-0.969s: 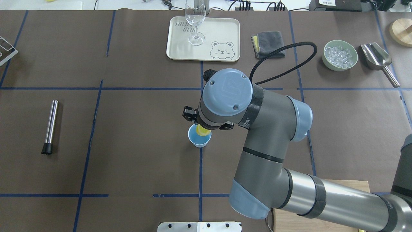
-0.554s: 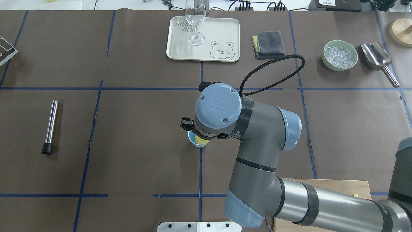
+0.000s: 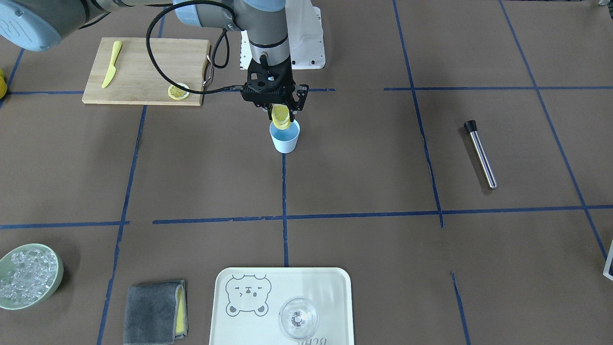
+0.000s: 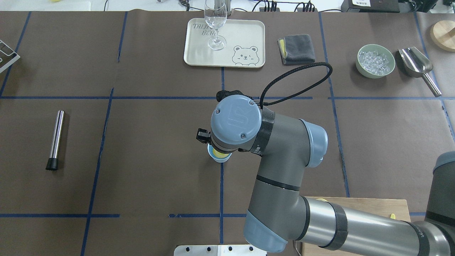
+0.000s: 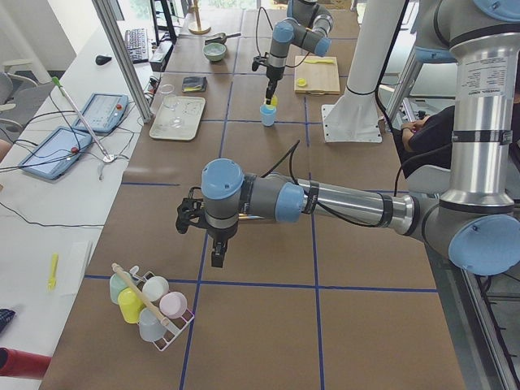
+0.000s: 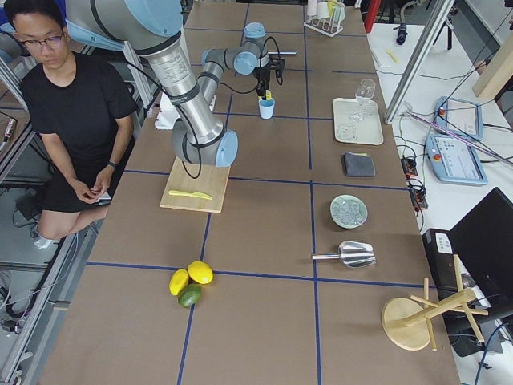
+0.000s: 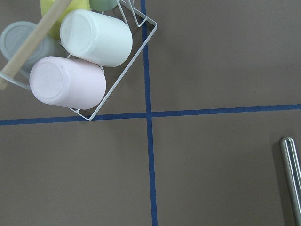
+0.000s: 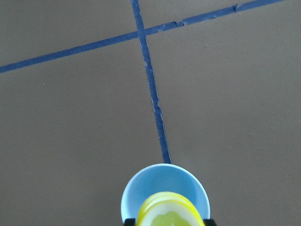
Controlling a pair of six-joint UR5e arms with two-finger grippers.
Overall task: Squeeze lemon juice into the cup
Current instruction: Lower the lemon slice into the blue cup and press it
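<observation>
Lemon (image 3: 280, 116) lower, between fingers (image 8: 210, 222), over cup (image 3: 285, 141)

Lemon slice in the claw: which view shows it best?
Exterior front-facing: the lemon slice shows nearly whole, over the cup. Right wrist view crops it at the bottom edge; overhead, the right arm hides most; side views show a yellow speck.

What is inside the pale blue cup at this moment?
Only bare blue interior shows in the cup. The lemon slice, held over its mouth by the right gripper, covers part of the inside.
</observation>
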